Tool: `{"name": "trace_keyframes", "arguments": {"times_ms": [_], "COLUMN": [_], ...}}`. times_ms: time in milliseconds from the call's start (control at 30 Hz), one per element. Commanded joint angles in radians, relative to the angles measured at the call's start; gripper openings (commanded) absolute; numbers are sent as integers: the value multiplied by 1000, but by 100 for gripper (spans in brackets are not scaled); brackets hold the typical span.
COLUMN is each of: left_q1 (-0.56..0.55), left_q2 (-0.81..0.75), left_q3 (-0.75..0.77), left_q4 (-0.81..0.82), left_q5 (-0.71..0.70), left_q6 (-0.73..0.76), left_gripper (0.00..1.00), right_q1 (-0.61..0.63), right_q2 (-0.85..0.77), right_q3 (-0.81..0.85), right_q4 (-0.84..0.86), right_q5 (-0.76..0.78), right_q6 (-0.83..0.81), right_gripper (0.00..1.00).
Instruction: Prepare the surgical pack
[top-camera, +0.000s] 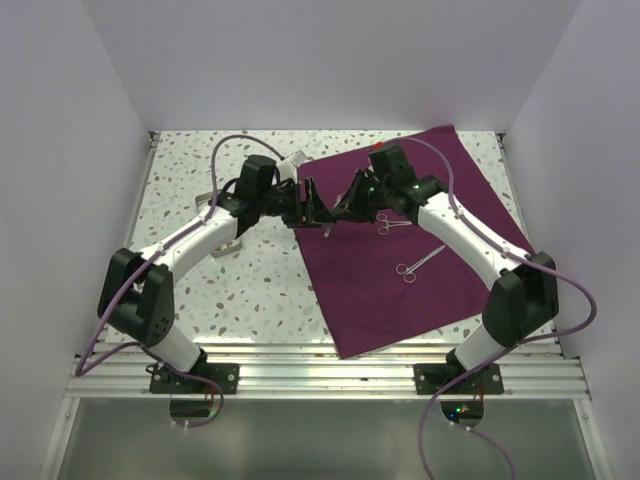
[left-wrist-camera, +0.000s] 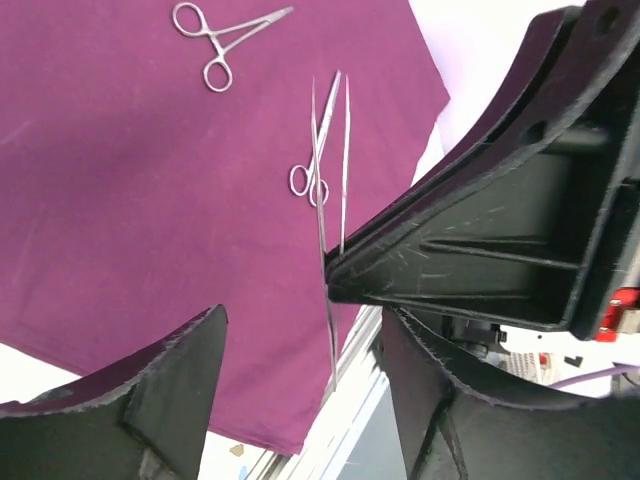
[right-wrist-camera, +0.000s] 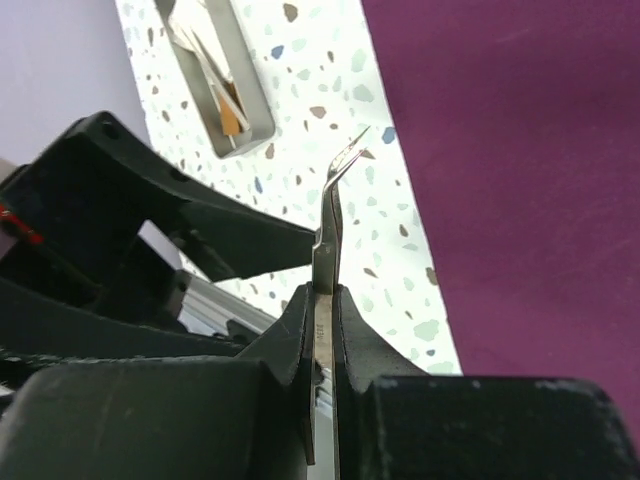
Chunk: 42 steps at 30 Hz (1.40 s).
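The plum-purple cloth (top-camera: 400, 295) of the surgical pack lies flat on the right half of the table. Two steel scissors-like instruments (top-camera: 385, 222) (top-camera: 418, 262) rest on it. Both grippers meet above the cloth's left edge. My right gripper (right-wrist-camera: 322, 300) is shut on thin steel tweezers (right-wrist-camera: 330, 210) with a bent tip. In the left wrist view, the tweezers (left-wrist-camera: 328, 330) hang between the spread fingers of my left gripper (left-wrist-camera: 305, 370), which is open. The small steel tray (right-wrist-camera: 255, 105) holds instruments and an orange strip.
The speckled tabletop (top-camera: 250, 280) is bounded by white walls on three sides and an aluminium rail (top-camera: 320, 365) at the near edge. A white part sits on the left gripper's wrist, and a small red part (top-camera: 378, 147) sits on the right gripper's wrist.
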Motion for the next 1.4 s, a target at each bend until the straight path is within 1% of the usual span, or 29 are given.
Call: {"name": "trace_keyframes", "arguments": {"times_ms": [0,100,133,200,233,267,300,333,367,400,433,467,500,533,567,600,667,700,767,800,900,967,1067,1200,1233,1267,1333,1367], "left_q1": [-9,-9,-9,-9,-9,-7,2,10,20,51,71,92,141,164,190,241,290,334,370,397,428,445,461,459,459,459,459,459], "left_q2": [-10,-7,-8,-5,-5,-4,-2,-1,1,6,7,10,12,12,12,16,27,41,58,76,134,191,245,259,251,224,197,175], "left_q3": [-20,-33,-37,-39,-34,-28,-17,7,18,27,50,58,62,65,67,72,81,90,93,96,114,127,151,167,161,147,138,135], "left_q4": [68,62,63,68,69,56,30,4,-56,-93,-174,-208,-240,-266,-308,-329,-377,-389,-394,-394,-391,-392,-398,-411,-403,-395,-394,-397], "left_q5": [54,63,66,68,67,48,24,-4,-56,-91,-128,-162,-236,-280,-365,-412,-520,-548,-608,-622,-645,-673,-677,-677,-677,-679,-684,-681], "left_q6": [-19,-8,-8,-5,0,10,21,33,64,82,120,141,159,176,206,220,251,259,276,276,279,277,262,254,248,245,234,233], "left_gripper": [65,54,43,25,8,0,0,0,0,0,0,0,0,0,0,0,0,0,0,0,0,0,0,33,36,42,48,53], "right_q1": [7,10,11,16,16,14,13,7,1,-24,-39,-57,-99,-123,-145,-185,-214,-243,-269,-291,-334,-357,-372,-380,-380,-380,-380,-380], "right_q2": [-43,-53,-51,-44,-39,-31,-28,-25,-16,-11,-4,2,10,13,15,19,21,26,38,45,70,90,119,153,159,174,194,205], "right_q3": [37,34,40,46,54,60,68,88,98,106,115,112,106,86,73,50,23,11,-21,-33,-50,-55,-52,-61,-66,-72,-84,-87], "right_q4": [47,63,66,61,58,31,8,-21,-91,-123,-156,-185,-240,-262,-291,-310,-334,-339,-335,-336,-331,-334,-354,-367,-362,-353,-342,-341], "right_q5": [-52,-64,-71,-80,-78,-71,-36,-5,29,52,89,106,126,161,179,211,289,305,339,347,366,383,408,448,451,449,425,422], "right_q6": [45,65,67,68,67,56,42,25,-2,-13,-25,-36,-51,-59,-71,-77,-88,-102,-126,-133,-154,-165,-173,-162,-159,-153,-150,-145], "right_gripper": [0,0,0,0,0,2,11,23,41,48,53,58,58,58,57,57,55,54,53,53,53,52,51,47,46,46,44,43]}}
